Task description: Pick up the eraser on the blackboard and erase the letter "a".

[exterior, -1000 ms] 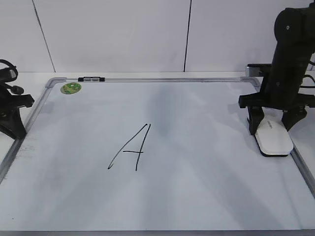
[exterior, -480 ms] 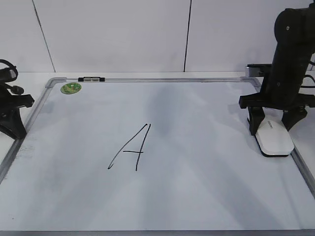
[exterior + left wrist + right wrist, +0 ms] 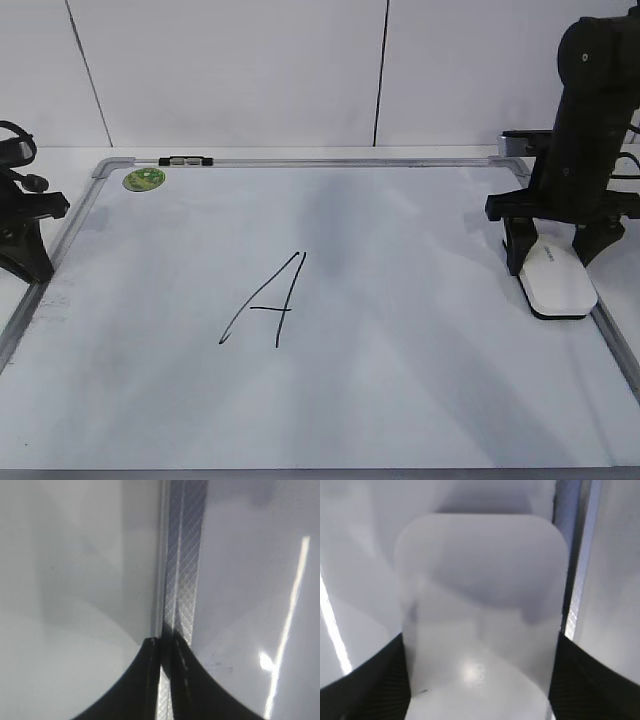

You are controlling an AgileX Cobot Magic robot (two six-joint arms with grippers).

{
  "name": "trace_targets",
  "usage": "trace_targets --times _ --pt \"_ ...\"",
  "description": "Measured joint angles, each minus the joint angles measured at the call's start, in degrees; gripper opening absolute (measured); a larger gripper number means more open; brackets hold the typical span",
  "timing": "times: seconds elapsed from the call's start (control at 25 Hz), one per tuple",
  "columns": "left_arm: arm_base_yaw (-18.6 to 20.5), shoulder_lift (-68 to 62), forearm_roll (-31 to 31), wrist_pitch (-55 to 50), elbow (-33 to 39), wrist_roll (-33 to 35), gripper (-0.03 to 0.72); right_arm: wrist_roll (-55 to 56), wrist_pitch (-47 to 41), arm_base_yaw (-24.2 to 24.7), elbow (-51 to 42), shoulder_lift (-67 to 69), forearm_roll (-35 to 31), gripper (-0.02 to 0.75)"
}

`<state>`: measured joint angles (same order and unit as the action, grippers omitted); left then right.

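Note:
The white eraser lies flat on the blackboard at its right edge, against the silver frame. My right gripper stands over it with one finger on each long side, shut on it. In the right wrist view the eraser fills the space between the fingers of the right gripper. No small letter "a" shows anywhere; only a tall capital "A" is on the board. My left gripper rests at the board's left edge, shut and empty, over the frame strip.
A round green sticker sits in the board's far left corner. A small black-and-silver clip is on the far frame. A white wall stands behind the board.
The eraser and the right gripper have not moved. The left arm has not moved.

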<state>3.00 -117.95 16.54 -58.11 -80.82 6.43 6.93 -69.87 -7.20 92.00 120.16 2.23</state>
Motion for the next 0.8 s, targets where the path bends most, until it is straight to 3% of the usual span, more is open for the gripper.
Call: trace_targets --times 0.24,0.56,0.64,0.8 --pt "0.0 0.0 0.0 0.0 0.0 0.0 0.029 -0.3 0.0 0.0 0.0 0.5 0.1 0.661" --pt "0.0 0.0 0.1 -0.1 0.0 0.0 0.048 -0.3 0.0 0.1 0.0 0.5 0.2 0.672" --pt "0.0 -0.1 0.1 -0.4 0.0 -0.2 0.086 -0.3 0.0 0.1 0.0 0.5 0.2 0.672" --pt "0.0 -0.1 -1.3 -0.4 0.0 -1.5 0.253 -0.5 0.0 0.1 0.0 0.5 0.2 0.671"
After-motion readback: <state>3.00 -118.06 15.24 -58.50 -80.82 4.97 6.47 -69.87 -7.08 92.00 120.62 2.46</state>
